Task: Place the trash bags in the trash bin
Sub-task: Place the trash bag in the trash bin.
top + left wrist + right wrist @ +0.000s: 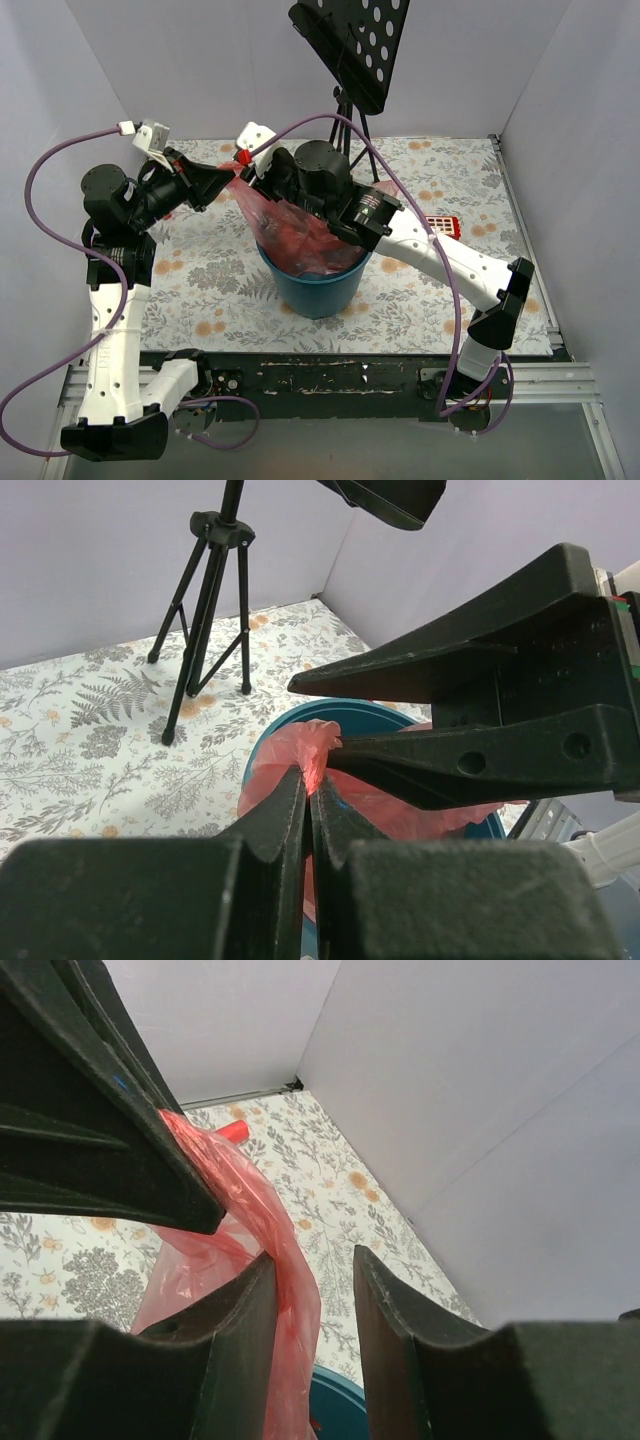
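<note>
The translucent red trash bag hangs stretched from above into the teal-blue trash bin; its lower part lies inside the bin. My left gripper is shut on the bag's bunched top edge, which shows between its tips in the left wrist view. My right gripper is open right beside it. In the right wrist view the red film runs between its fingers, lying against the left one. The bin's rim shows under the bag and below the right fingers.
A black tripod stand with a perforated plate stands behind the bin, and shows in the left wrist view. A red square toy lies right of the bin. A small red cylinder lies left of the bag. White walls enclose the table.
</note>
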{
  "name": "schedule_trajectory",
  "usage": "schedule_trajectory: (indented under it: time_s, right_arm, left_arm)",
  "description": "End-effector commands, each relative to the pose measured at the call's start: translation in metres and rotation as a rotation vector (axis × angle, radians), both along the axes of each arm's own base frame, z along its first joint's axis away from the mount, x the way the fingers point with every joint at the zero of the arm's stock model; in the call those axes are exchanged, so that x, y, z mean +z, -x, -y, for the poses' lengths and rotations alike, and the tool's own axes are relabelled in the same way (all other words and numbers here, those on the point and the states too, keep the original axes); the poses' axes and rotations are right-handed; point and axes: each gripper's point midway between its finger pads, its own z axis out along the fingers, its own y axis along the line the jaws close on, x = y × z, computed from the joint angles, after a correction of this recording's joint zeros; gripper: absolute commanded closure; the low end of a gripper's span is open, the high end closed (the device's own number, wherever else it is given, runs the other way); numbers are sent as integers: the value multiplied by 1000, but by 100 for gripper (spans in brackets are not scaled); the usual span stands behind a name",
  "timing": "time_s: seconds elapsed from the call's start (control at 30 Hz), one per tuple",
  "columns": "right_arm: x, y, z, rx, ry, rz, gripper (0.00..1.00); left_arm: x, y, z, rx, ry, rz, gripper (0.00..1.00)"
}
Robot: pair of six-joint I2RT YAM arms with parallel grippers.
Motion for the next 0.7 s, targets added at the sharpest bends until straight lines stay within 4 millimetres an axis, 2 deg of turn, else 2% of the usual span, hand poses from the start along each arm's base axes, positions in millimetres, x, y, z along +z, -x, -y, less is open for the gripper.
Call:
schedule_trajectory:
  time_s: [0.0,0.07,0.13,0.33,0.5,0.67]
  right_arm:
    - [57,17,7,68,-145,22,57]
    - [60,20,4,85,-149,24,56]
    - [50,16,0,84,-118,24,56]
    - [6,7,-7,54,-26,-10,55]
    - [-21,-23,13,-82,27,-57,55]
    - [-20,-49,51,-193,71,-46,56]
  left_arm:
    - [17,14,1,-8,-26,64,100]
    - [17,17,2,-19,-27,65,100]
    - [18,18,3,-24,-22,66,100]
    - [26,20,2,-15,-18,86,100]
    - [32,24,1,-9,-17,100,100]
    - [29,25,-2,19,-34,101,100]
